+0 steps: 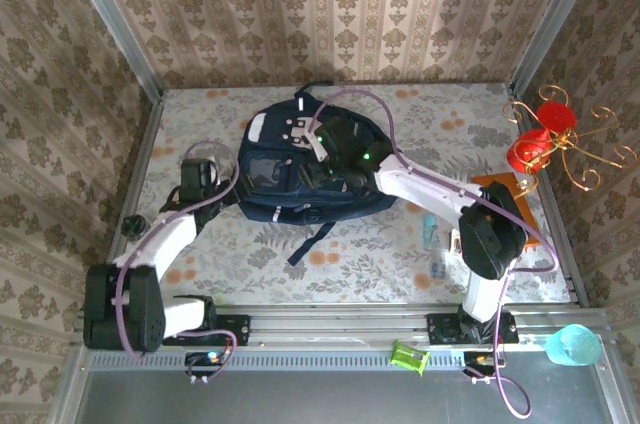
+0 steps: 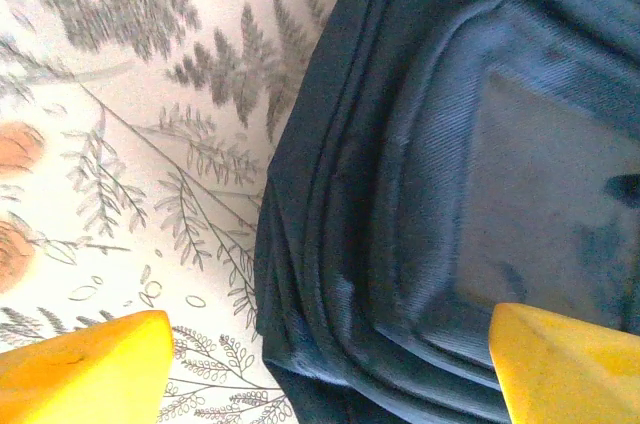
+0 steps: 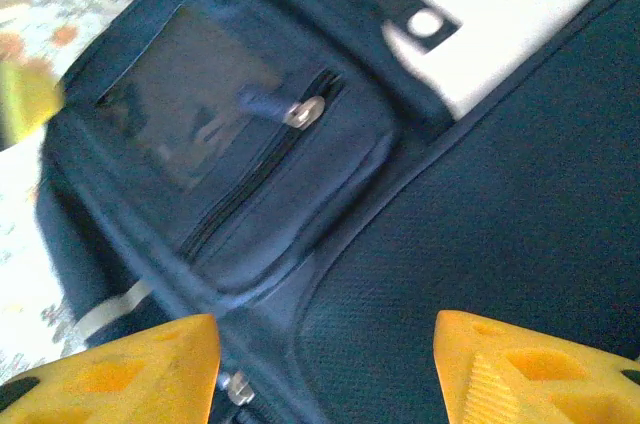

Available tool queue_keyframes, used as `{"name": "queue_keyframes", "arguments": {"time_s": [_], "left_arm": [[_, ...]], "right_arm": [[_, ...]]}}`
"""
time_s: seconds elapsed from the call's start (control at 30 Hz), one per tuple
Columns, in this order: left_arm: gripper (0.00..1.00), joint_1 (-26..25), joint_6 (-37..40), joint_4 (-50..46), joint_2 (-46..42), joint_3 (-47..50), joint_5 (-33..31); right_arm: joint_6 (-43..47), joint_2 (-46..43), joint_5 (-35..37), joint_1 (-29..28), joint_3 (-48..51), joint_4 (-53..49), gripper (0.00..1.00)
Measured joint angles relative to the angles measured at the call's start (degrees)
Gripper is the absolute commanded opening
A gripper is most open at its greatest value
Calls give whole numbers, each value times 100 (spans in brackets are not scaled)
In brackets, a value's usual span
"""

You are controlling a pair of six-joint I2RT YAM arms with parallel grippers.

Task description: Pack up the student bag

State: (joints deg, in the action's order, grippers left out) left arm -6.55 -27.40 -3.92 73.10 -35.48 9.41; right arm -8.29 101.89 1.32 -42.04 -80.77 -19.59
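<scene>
The student bag (image 1: 310, 169), a dark navy backpack with a white-and-grey patch (image 1: 300, 132), lies flat in the middle of the table. My left gripper (image 1: 200, 176) is at its left edge. In the left wrist view the yellow fingertips (image 2: 90, 369) stand wide apart, open, with the bag's folded side seam (image 2: 330, 274) between them and nothing pinched. My right gripper (image 1: 345, 176) hovers over the bag's front. In the right wrist view it (image 3: 325, 364) is open above the navy fabric, below the front pocket's zip pull (image 3: 300, 112) and the white patch (image 3: 490, 14).
A red and gold wire stand (image 1: 545, 144) and an orange flat item (image 1: 500, 189) sit at the right side. A small teal item (image 1: 430, 234) lies near the right arm, and a small black object (image 1: 132, 226) at the left. A green piece (image 1: 408, 356) and a teal cup (image 1: 573, 344) rest on the front rail.
</scene>
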Motion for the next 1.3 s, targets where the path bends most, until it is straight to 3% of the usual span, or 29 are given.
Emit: {"name": "queue_keyframes", "arguments": {"time_s": [0.1, 0.23, 0.5, 0.67, 0.97, 1.3], "left_arm": [[78, 33, 0, 44, 671, -293, 435], [62, 33, -39, 229, 1134, -551, 813], [21, 105, -345, 938, 1178, -205, 1086], [1, 107, -562, 1220, 970, -4, 1283], [0, 96, -715, 1207, 435, 166, 1421], [0, 85, -739, 1191, 431, 166, 1467]], "right_arm": [[-138, -136, -7, -72, 411, 76, 60], [-435, -190, -57, -197, 922, 129, 60], [-1458, -208, 107, -975, 1167, 225, 60], [-2085, -87, 494, -1287, 942, 234, 57], [-2911, 374, 1279, -1447, 767, 101, 58], [-2986, 1126, 2465, -1598, -22, -404, 64]]}}
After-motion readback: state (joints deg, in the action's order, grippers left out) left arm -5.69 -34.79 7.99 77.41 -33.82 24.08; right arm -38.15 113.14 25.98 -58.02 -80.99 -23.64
